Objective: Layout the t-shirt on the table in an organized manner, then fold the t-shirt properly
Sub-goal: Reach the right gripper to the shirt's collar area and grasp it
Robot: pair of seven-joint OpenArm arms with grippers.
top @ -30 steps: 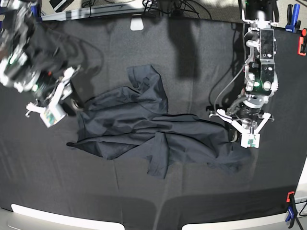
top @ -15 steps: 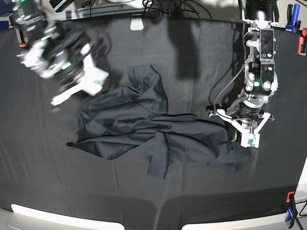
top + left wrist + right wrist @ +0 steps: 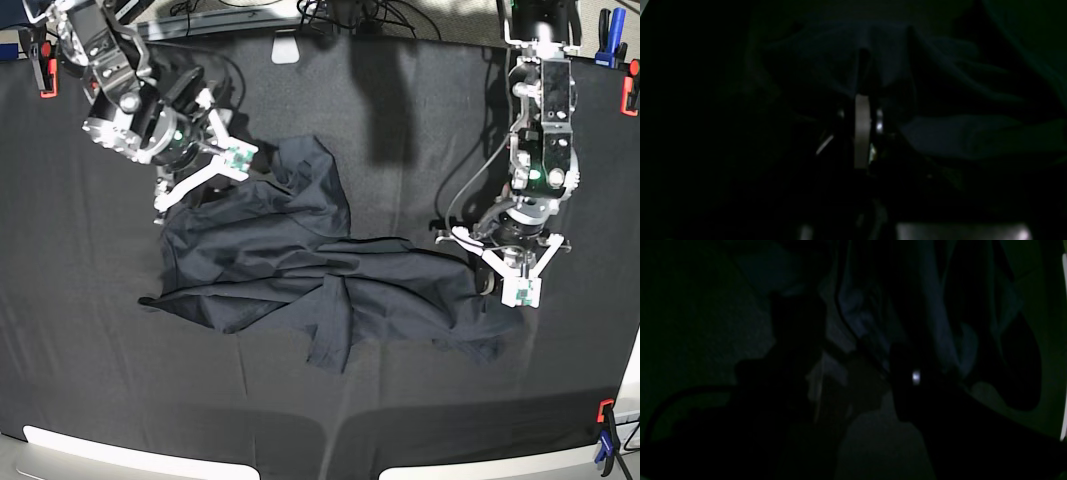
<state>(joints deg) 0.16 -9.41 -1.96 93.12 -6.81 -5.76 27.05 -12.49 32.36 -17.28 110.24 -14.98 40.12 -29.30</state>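
Setting: robotics lab bench | Surface: table (image 3: 400,110) draped in matte black cloth, pale rim at the near edge | Fixings: red clamp (image 3: 630,95) and blue clamp (image 3: 605,45) at the far corner, another pair at the near corner | Far edge: tangle of black cables (image 3: 340,12) | Fixtures: two mounted robot arms

Both wrist views too dark to show the t-shirt (image 3: 310,270) clearly.
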